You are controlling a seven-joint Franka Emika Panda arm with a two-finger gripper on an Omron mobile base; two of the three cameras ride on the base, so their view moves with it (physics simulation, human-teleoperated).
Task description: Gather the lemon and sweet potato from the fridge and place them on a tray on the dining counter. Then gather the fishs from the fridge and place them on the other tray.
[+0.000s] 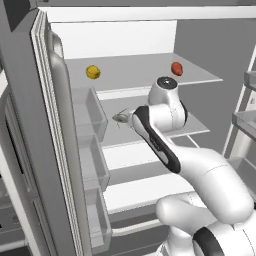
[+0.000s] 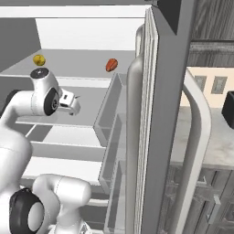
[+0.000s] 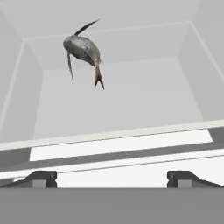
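The fridge (image 1: pixel 115 37) stands open in front of me. On its top shelf lie the yellow lemon (image 1: pixel 92 71) (image 2: pixel 39 60) to the left and the orange-red sweet potato (image 1: pixel 176 68) (image 2: pixel 111 65) to the right. One shelf lower lies a grey fish (image 3: pixel 83 48) (image 1: pixel 120 118), partly behind my wrist in the left base view. My gripper (image 3: pixel 111 179) (image 2: pixel 76 101) is open and empty, held level with that shelf's front edge, a short way from the fish. The trays are out of view.
Clear door bins (image 1: pixel 92 112) (image 2: pixel 112 107) hang on the open doors at both sides of the arm. More bins (image 1: pixel 247 120) show at the right edge. Past the right door is a pale marbled counter top (image 2: pixel 215 137) with a black object (image 2: pixel 228 109).
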